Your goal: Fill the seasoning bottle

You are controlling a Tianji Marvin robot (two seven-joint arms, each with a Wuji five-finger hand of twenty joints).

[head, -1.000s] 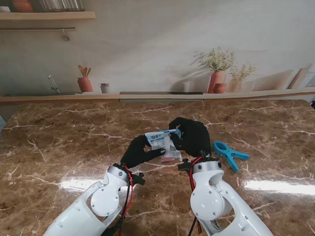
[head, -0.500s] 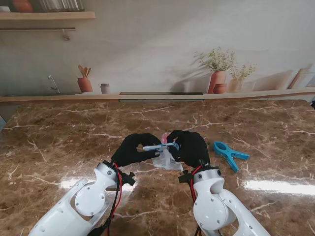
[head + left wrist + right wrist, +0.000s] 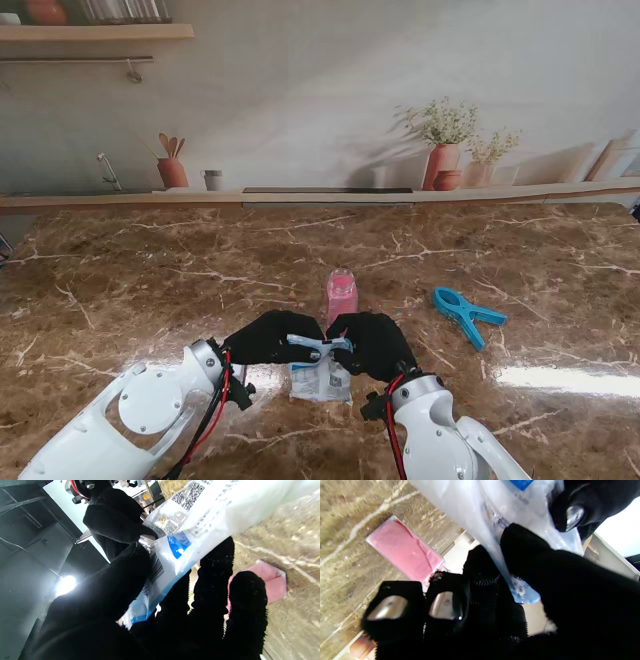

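Left hand: the left hand (image 3: 268,338), in a black glove, pinches the left end of the top edge of a seasoning pouch (image 3: 320,378); the left wrist view shows its thumb (image 3: 117,580) pressed on one face of the pouch and its fingers (image 3: 215,580) behind the other.
Right hand: the right hand (image 3: 372,343), also gloved in black, grips the right end of the same top edge, thumb on one face and fingers on the other.
Between the hands: the two hands nearly meet over the blue strip (image 3: 318,345) along the pouch's top.
Seasoning pouch: white and clear plastic with blue print and QR codes, hanging down from both hands, close to me; whether its lower edge touches the table cannot be told.
Pouch opening: too blurred to make out, but seems already torn.
Seasoning bottle: a small pink bottle (image 3: 342,295) stands upright on the table, just beyond the hands and apart from the pouch.
Blue clip: a blue clip (image 3: 468,313) lies on the table to the right, well apart.
Table: brown marble top (image 3: 150,280).
Progress: judged late; the pouch is held and has already been over the bottle, nothing is being poured, and the bottle looks full of pink seasoning.
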